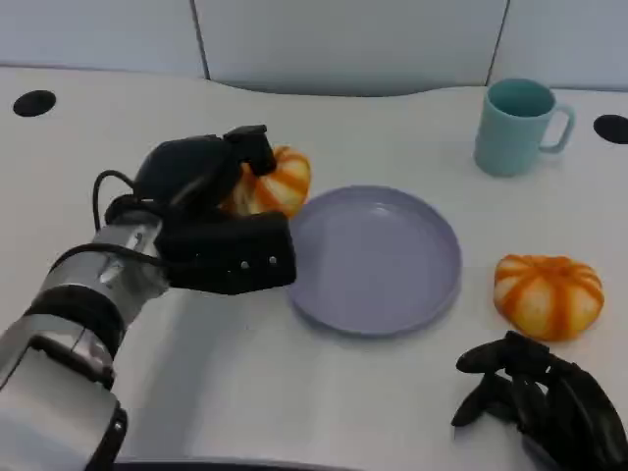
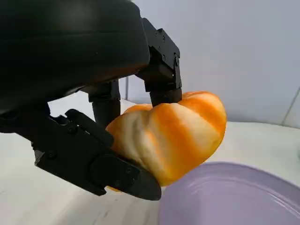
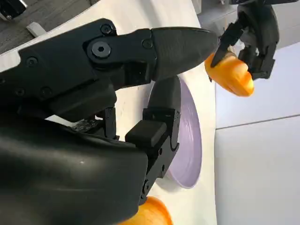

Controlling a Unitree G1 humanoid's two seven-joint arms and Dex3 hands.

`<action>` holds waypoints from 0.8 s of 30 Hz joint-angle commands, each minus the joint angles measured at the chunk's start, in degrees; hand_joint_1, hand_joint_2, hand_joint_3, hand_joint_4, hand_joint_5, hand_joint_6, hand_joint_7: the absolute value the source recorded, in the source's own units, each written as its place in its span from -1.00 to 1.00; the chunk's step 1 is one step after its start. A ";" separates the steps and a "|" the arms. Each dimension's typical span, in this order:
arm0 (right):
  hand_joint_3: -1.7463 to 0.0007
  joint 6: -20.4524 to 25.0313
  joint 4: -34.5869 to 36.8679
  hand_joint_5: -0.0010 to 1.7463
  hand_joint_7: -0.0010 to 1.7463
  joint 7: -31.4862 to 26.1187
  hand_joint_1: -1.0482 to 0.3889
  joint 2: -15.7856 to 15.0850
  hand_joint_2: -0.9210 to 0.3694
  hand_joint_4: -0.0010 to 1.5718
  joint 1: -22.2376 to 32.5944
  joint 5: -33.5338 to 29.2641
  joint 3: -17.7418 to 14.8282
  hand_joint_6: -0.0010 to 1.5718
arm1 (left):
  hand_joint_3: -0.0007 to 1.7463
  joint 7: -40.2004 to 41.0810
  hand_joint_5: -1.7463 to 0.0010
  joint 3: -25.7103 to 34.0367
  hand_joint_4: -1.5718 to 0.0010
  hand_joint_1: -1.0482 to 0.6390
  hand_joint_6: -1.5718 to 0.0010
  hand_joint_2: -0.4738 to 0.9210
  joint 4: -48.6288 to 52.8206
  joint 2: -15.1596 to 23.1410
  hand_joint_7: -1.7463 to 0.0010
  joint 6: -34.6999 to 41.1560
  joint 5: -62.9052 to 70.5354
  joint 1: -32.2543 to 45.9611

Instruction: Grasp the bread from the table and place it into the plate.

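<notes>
Left hand [image 1: 211,211]: gripping a bread [image 1: 272,183], at the plate's [image 1: 378,294] ten o'clock.
Right hand [image 1: 545,397]: holds nothing, fingers apart.

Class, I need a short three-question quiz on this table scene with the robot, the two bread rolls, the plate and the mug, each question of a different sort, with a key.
1. True or false: the left hand holds a bread roll.
2. Multiple choice: where does the other roll lie? A) in the plate B) on the table to the right of the plate C) inside the mug
3. Fill in: the plate is coloured ____.

Key
1. True: in the left wrist view its fingers clasp the roll, beside the plate's rim.
2. B: it lies near the right hand, which holds nothing; the mug stands further back.
3. Purple.
</notes>
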 commanded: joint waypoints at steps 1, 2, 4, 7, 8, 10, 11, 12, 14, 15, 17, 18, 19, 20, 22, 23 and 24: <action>0.61 -0.43 1.96 0.66 0.13 0.13 -0.10 0.08 -1.00 -0.20 0.01 -0.48 0.19 -0.14 | -0.72 0.18 -1.00 -1.01 -0.13 0.07 0.15 0.84 -0.30 -1.36 -1.00 -0.91 0.85 -2.64; 0.61 -0.47 2.12 0.66 0.14 0.14 -0.10 0.13 -1.00 -0.19 -0.08 -0.45 0.21 -0.13 | -0.71 -0.18 -1.00 -0.98 -0.14 0.06 0.14 0.84 -0.27 -1.69 -1.00 -0.99 0.76 -2.76; 0.61 -0.73 2.42 0.66 0.14 0.45 -0.10 0.22 -1.00 -0.18 -0.27 -0.40 0.35 -0.13 | -0.70 -0.29 -1.00 -1.96 -0.15 0.05 0.14 0.85 -0.27 -2.59 -1.00 -1.03 1.61 -3.25; 0.61 -1.09 2.86 0.66 0.15 0.85 -0.10 0.46 -1.00 -0.18 -0.56 -0.22 0.44 -0.13 | -0.64 1.26 -1.00 -3.68 -0.20 0.05 0.09 0.78 -0.27 -3.72 -1.00 -1.88 3.00 -3.63; 0.60 -1.17 2.92 0.66 0.15 0.85 -0.09 0.51 -1.00 -0.18 -0.61 -0.28 0.47 -0.14 | -0.44 1.77 -1.00 -4.16 -0.22 0.05 0.06 0.65 -0.24 -4.08 -1.00 -2.02 3.41 -3.71; 0.60 -1.51 3.39 0.66 0.16 1.03 -0.09 0.63 -1.00 -0.18 -0.80 -0.22 0.42 -0.14 | -0.25 2.03 -1.00 -4.81 -0.24 0.04 0.04 0.52 -0.10 -4.96 -1.00 -1.61 4.00 -3.91; 0.60 -1.69 3.70 0.65 0.16 1.15 -0.10 0.69 -1.00 -0.19 -0.91 -0.12 0.36 -0.14 | -0.16 1.95 -1.00 -4.99 -0.26 0.03 0.02 0.46 -0.02 -5.30 -1.00 -1.34 4.10 -4.00; 0.61 -1.75 3.78 0.65 0.16 1.19 -0.10 0.73 -1.00 -0.19 -0.94 -0.10 0.36 -0.15 | -0.13 1.78 -1.00 -5.33 -0.26 0.03 0.01 0.44 0.04 -5.70 -1.00 -1.16 4.29 -4.10; 0.61 -2.48 4.13 0.65 0.16 1.08 -0.11 0.71 -1.00 -0.19 -1.03 -0.53 0.50 -0.15 | -0.04 1.69 -1.00 -5.96 -0.27 0.00 0.01 0.40 0.18 -6.60 -1.00 -1.20 4.65 -4.10; 0.61 -2.71 4.66 0.64 0.17 1.23 -0.11 0.74 -1.00 -0.19 -1.24 -0.45 0.43 -0.15 | -0.01 1.41 -1.00 -6.21 -0.28 0.00 0.01 0.39 0.27 -7.08 -1.00 -1.06 4.76 -4.12; 0.63 -2.92 5.74 0.63 0.17 1.49 -0.13 0.83 -1.00 -0.19 -1.71 -0.19 0.27 -0.14 | 0.04 0.56 -1.00 -6.75 -0.28 -0.03 0.01 0.39 0.46 -7.92 -1.00 -0.50 5.10 -4.26; 0.63 -2.92 5.91 0.63 0.17 1.47 -0.14 0.88 -1.00 -0.18 -1.80 -0.16 0.27 -0.14 | 0.04 0.38 -1.00 -7.02 -0.28 -0.03 0.01 0.39 0.52 -8.22 -1.00 -0.27 5.34 -4.32; 0.64 -2.89 5.89 0.63 0.16 1.37 -0.14 0.92 -1.00 -0.18 -1.82 -0.22 0.32 -0.13 | 0.05 0.26 -1.00 -7.20 -0.28 -0.03 0.01 0.38 0.56 -8.40 -1.00 -0.15 5.50 -4.35; 0.64 -2.95 5.74 0.62 0.16 1.27 -0.15 0.91 -1.00 -0.17 -1.76 -0.36 0.41 -0.13 | 0.06 0.26 -1.00 -7.60 -0.29 -0.02 0.01 0.37 0.59 -8.57 -1.00 0.03 5.86 -4.44; 0.64 -2.82 5.42 0.62 0.15 1.33 -0.15 0.96 -1.00 -0.17 -1.64 -0.32 0.50 -0.13 | 0.07 0.39 -1.00 -8.50 -0.29 0.00 0.02 0.35 0.64 -8.92 -1.00 0.76 6.67 -4.61; 0.64 -2.60 5.09 0.62 0.15 1.16 -0.15 0.99 -1.00 -0.16 -1.52 -0.37 0.56 -0.13 | 0.10 0.31 -1.00 -8.78 -0.29 0.01 0.03 0.33 0.67 -9.08 -1.00 0.94 6.83 -4.62; 0.63 -2.58 4.82 0.62 0.15 1.10 -0.14 1.02 -1.00 -0.16 -1.39 -0.43 0.64 -0.13 | 0.13 0.42 -1.00 -9.23 -0.29 0.02 0.03 0.31 0.70 -9.14 -1.00 1.07 7.16 -4.64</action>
